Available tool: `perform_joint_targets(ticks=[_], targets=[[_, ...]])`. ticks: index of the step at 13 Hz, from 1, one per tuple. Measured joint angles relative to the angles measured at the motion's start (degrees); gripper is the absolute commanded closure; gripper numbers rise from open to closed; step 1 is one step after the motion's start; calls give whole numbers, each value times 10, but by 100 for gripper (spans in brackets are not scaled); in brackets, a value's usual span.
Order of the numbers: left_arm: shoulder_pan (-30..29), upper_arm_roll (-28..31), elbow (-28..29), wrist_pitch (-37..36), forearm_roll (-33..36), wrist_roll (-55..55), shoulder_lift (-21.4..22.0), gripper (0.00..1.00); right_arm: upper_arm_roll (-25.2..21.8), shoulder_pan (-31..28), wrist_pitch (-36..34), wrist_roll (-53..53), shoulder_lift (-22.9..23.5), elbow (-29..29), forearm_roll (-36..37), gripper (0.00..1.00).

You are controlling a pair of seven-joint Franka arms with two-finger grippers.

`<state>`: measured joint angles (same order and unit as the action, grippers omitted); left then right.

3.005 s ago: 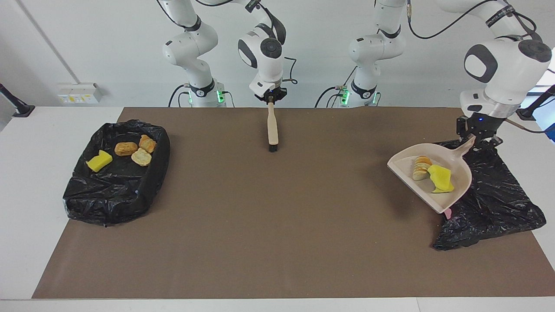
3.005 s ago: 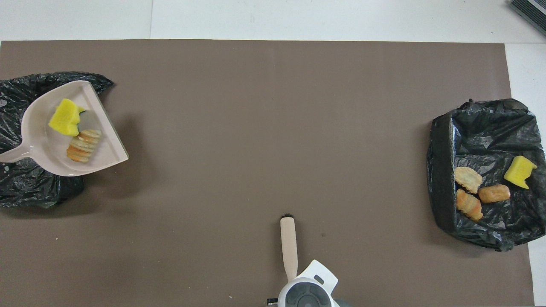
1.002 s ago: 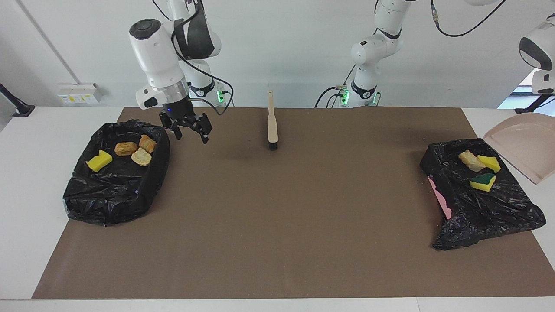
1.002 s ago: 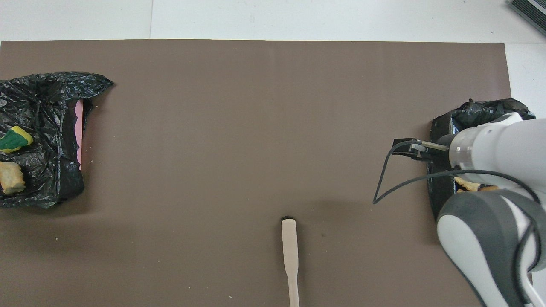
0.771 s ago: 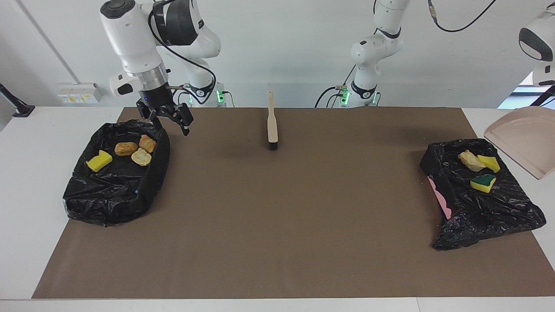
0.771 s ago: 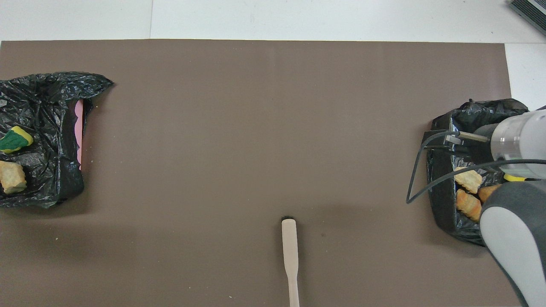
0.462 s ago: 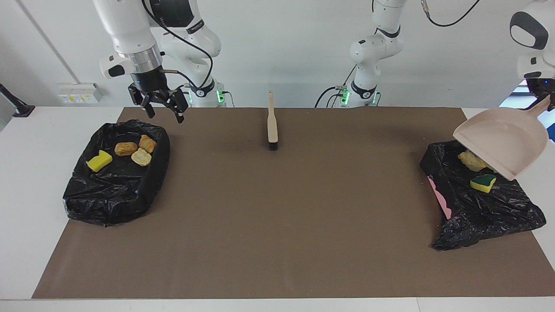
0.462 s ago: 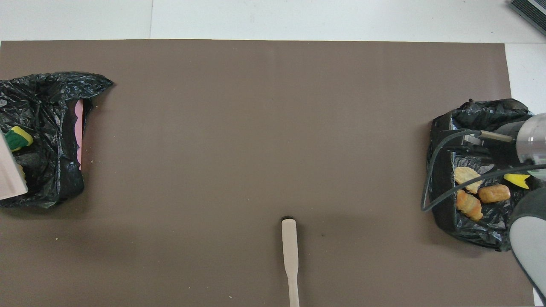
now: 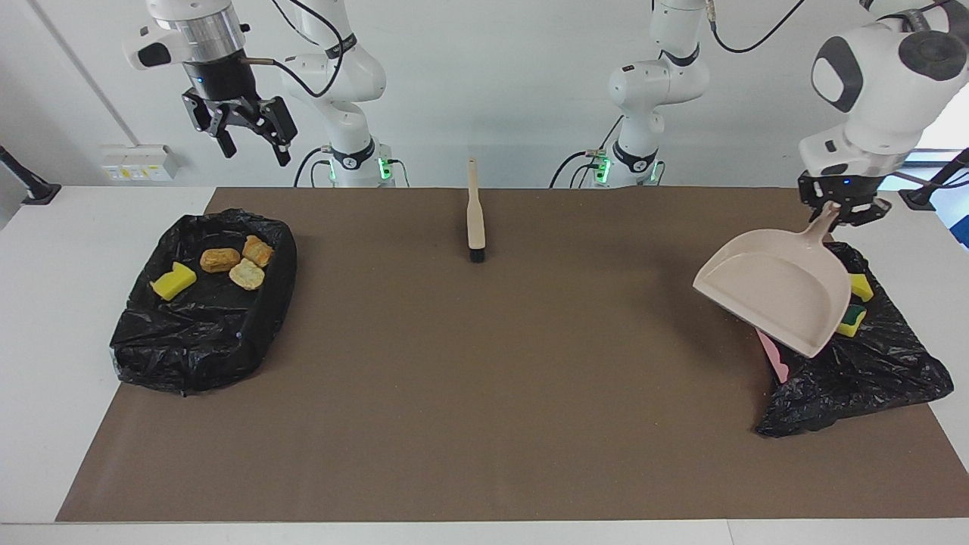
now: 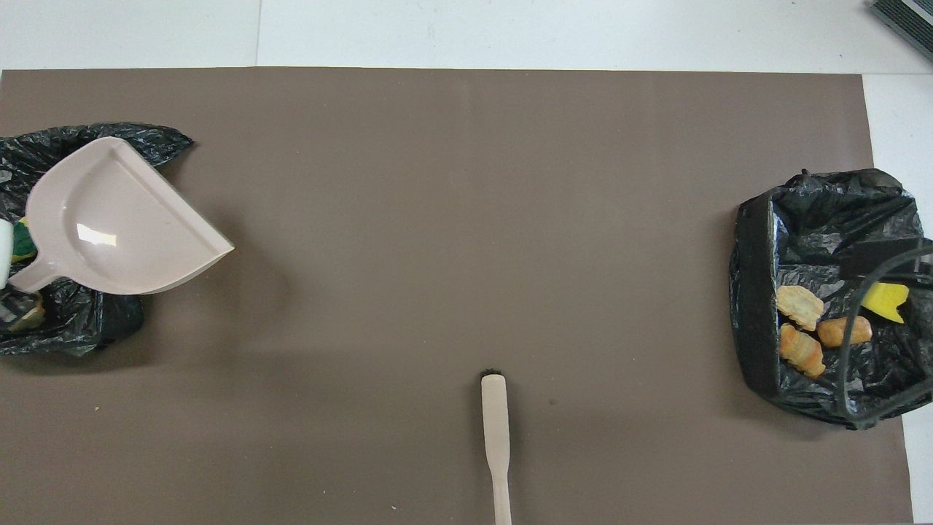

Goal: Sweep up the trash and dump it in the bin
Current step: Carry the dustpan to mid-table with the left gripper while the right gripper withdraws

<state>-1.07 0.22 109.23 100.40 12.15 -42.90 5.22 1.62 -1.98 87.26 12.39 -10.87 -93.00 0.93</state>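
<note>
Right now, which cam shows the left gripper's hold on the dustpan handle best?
Facing view: the left gripper is shut on the dustpan handle. Overhead shows the empty pan, but the grip is cut off at the frame edge.

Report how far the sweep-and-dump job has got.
Done: no scraps lie on the brown mat; all sit in the two black-lined bins. In hand: the left gripper holds the empty dustpan by its handle over the bin's edge. The open right gripper waits up high. Left: set the dustpan down; the brush already lies on the mat.

Sponge pieces (image 9: 855,303) — half hidden under dustpan (image 9: 780,291)
</note>
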Motion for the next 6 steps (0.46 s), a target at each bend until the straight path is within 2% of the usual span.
perform_joint_targets(ticks=[3,6], targets=[[97,-1,25,26,-60,232,-9,100,-61,32,-9,-65,2,6,9,0],[191,-2,32,105,-80,444,-52,100,-64,39,-17,-81,22,11,9,0]])
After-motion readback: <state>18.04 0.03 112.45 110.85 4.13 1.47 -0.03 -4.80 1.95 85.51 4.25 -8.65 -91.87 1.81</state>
